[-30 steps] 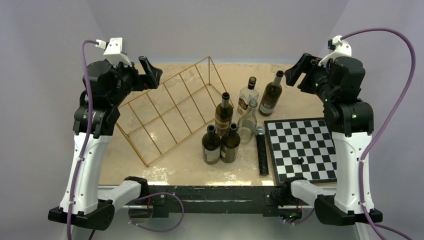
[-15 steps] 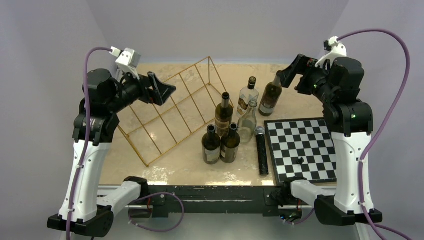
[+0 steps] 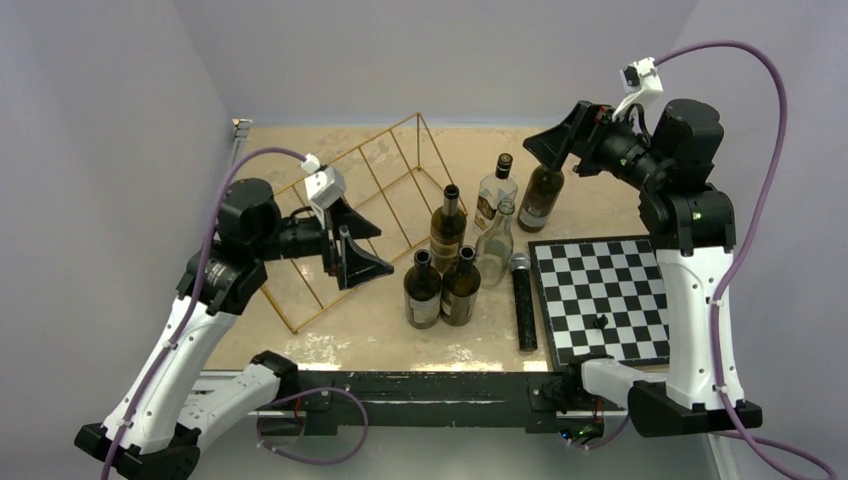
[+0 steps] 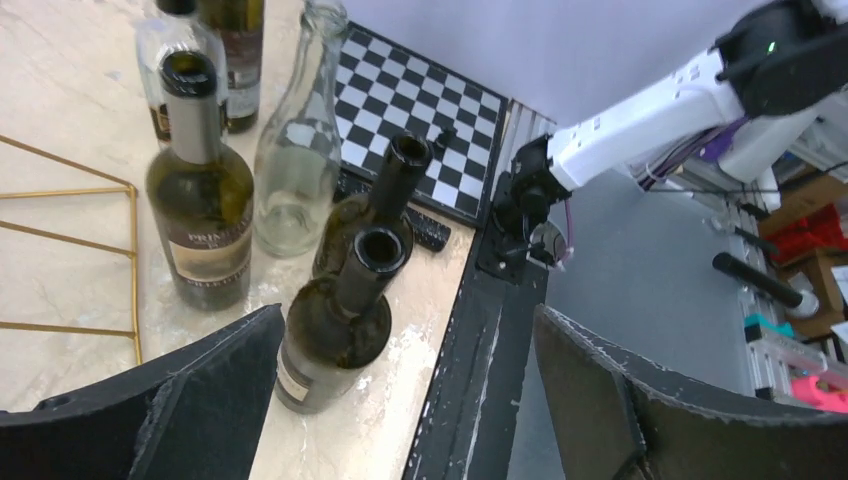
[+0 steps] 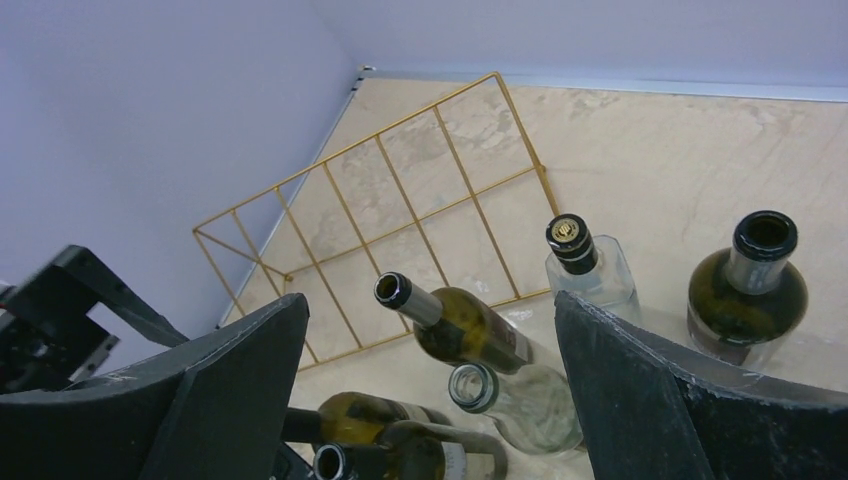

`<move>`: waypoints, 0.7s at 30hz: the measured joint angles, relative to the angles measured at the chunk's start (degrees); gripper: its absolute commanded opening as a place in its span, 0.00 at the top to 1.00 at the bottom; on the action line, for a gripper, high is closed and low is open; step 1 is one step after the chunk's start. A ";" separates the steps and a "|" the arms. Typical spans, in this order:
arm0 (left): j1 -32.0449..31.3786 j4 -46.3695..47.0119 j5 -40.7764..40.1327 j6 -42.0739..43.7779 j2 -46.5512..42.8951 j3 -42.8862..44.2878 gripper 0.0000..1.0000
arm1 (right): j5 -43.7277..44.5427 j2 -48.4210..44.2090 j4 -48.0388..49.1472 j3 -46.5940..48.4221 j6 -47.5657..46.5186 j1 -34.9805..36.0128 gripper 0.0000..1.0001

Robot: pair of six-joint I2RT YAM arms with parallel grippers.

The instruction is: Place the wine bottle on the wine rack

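Left pincer [image 3: 368,247] has swung down beside uncorked wine bottles [image 3: 423,293].

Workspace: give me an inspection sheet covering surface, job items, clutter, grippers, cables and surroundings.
Surface: beige marbled table, nothing spilled.
Job's things: gold wire rack, empty; six bottles upright beside it, none on it.
Clutter: chessboard with one small dark piece; microphone lying between it and the bottles.
Grippers: left gripper open, facing the two front bottles; right gripper open, above the back bottles; both empty.
Cables: purple cables arch off each arm, clear of the bottles.
Surroundings: plain pale walls on three sides.
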 measured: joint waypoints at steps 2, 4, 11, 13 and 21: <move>-2.27 2.51 -0.87 -0.02 -1.70 -4.26 0.04 | -0.87 0.76 0.66 0.00 0.52 0.00 0.01; -4.07 4.76 -2.58 -0.02 -2.89 -8.02 0.05 | -1.29 1.66 1.14 0.00 1.14 0.00 0.01; -9.88 9.29 -9.14 1.62 -0.83 -11.30 0.07 | -1.29 3.50 1.79 0.00 2.49 0.00 0.01; -11.23 10.03 -10.34 2.56 -0.26 -11.56 0.08 | -1.27 3.69 1.84 0.00 2.58 0.00 0.01; -15.56 16.52 -15.50 5.14 1.79 -15.37 0.09 | -0.79 5.11 1.70 0.79 2.56 0.00 0.01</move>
